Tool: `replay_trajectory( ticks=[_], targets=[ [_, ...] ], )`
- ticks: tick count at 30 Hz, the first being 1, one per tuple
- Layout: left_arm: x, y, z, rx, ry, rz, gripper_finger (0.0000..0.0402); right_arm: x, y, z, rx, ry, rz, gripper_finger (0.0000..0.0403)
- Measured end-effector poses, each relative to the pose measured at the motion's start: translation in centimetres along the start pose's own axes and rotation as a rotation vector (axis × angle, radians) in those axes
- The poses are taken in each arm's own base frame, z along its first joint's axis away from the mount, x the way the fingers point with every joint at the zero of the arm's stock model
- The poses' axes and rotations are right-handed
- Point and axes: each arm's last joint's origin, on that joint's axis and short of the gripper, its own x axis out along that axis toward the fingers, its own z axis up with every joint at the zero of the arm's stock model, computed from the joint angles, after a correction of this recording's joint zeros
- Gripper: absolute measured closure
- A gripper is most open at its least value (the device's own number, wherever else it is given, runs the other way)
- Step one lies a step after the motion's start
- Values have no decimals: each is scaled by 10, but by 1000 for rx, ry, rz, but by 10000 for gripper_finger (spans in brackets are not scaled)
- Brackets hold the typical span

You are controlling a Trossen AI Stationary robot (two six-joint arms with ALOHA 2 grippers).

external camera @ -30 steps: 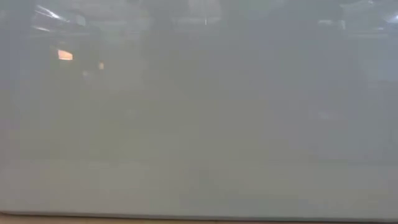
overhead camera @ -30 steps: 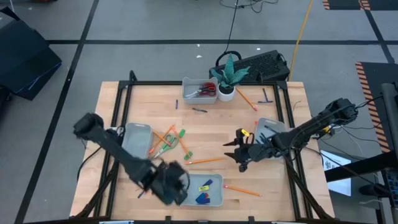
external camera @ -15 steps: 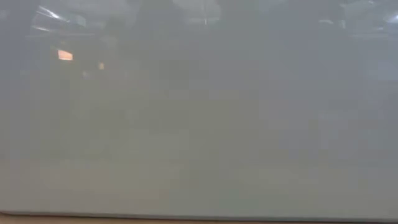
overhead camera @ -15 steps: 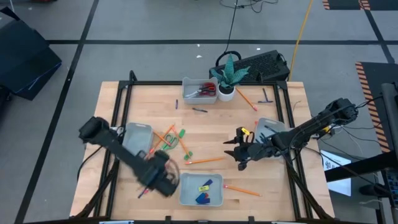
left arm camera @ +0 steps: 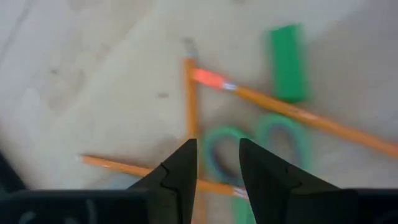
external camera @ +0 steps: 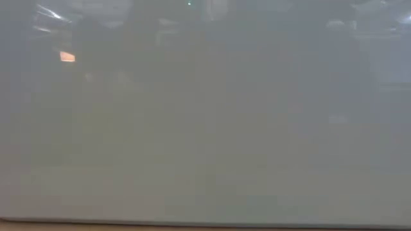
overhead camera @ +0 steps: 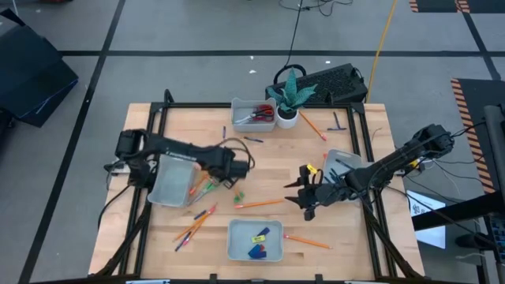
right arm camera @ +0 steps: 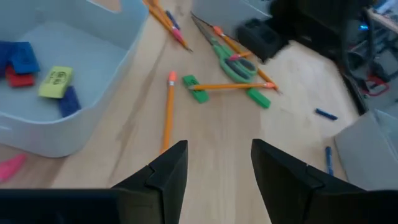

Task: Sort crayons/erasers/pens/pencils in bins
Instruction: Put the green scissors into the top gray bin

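Observation:
My left gripper (overhead camera: 230, 167) (left arm camera: 217, 167) hovers open over a heap of orange pencils (left arm camera: 190, 99) and green-handled scissors (left arm camera: 225, 152), with a green eraser (left arm camera: 287, 61) just beyond; nothing is between its fingers. My right gripper (overhead camera: 304, 196) (right arm camera: 219, 167) stands open right of the table's middle and holds nothing. The near bin (overhead camera: 255, 241) holds blue, red and yellow erasers (right arm camera: 55, 82). Another bin (overhead camera: 169, 180) lies under my left arm. Loose pencils (overhead camera: 258, 203) and pens (overhead camera: 252, 140) lie flat on the wood. The low view shows only a grey blur.
A far bin (overhead camera: 252, 116) holds red scissors beside a white plant pot (overhead camera: 287, 117). A fourth bin (overhead camera: 343, 162) lies at the right. More pencils and pens (overhead camera: 193, 225) lie near the front left, and one pencil (overhead camera: 308, 242) lies right of the near bin.
My left gripper has swung from beside the near bin's left side toward the table's far edge and now hangs over the scissors and pencils by the left bin. The sticks near the front left have come into view. My right arm has kept still.

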Motion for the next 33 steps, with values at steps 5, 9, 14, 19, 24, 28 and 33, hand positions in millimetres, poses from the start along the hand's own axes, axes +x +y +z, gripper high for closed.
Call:
replay_trajectory(
  ticks=[5,9,14,19,24,28,33],
  targets=[
    [15,14,14,116,51,-44,277,0,0,0,-5,-1,11,231],
    [19,19,17,261,80,-83,277,0,0,0,-19,-1,11,231],
    [19,19,17,523,73,-102,277,0,0,0,-25,-1,11,231],
    [19,17,17,833,64,-145,277,0,0,0,-24,0,12,231],
    [19,16,17,1054,42,-189,277,0,1,-1,-8,5,13,231],
    [28,16,15,1149,17,-196,277,0,1,-1,-9,9,13,232],
    [40,19,8,1159,53,-191,277,0,1,-1,-9,9,14,232]
  ],
)
